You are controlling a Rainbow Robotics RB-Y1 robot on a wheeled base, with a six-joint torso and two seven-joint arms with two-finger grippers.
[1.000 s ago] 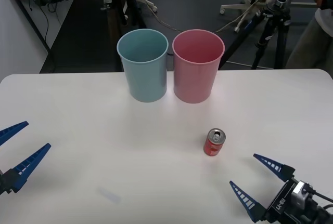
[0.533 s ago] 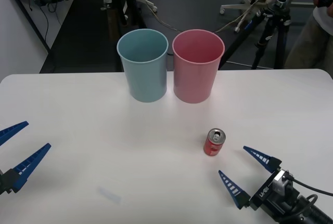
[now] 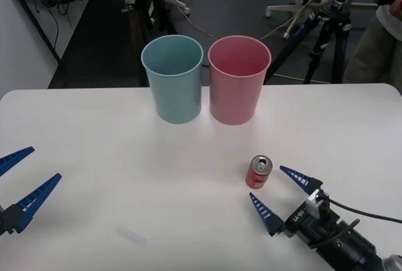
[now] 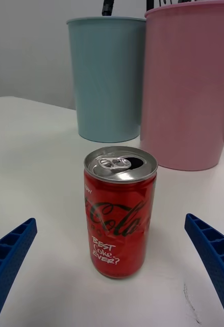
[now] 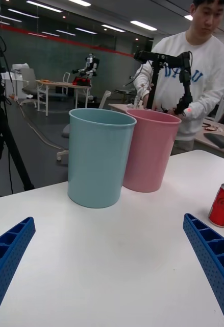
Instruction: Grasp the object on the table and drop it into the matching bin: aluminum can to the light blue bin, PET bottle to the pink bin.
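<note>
My right claw [image 3: 279, 193] is spread wide, its two blue fingers apart from the red can [image 3: 258, 171], which stands upright on the white table [image 3: 94, 151] at about 11 o'clock from it. The blue bin [image 3: 172, 79] and pink bin [image 3: 239, 80] stand side by side at 12 o'clock beyond the can. My left claw [image 3: 20, 179] hangs open at the table's 8 o'clock edge.

pink bin [image 4: 193, 87] — rim cropped | left gripper [image 3: 16, 180] — cut off at edge
</note>
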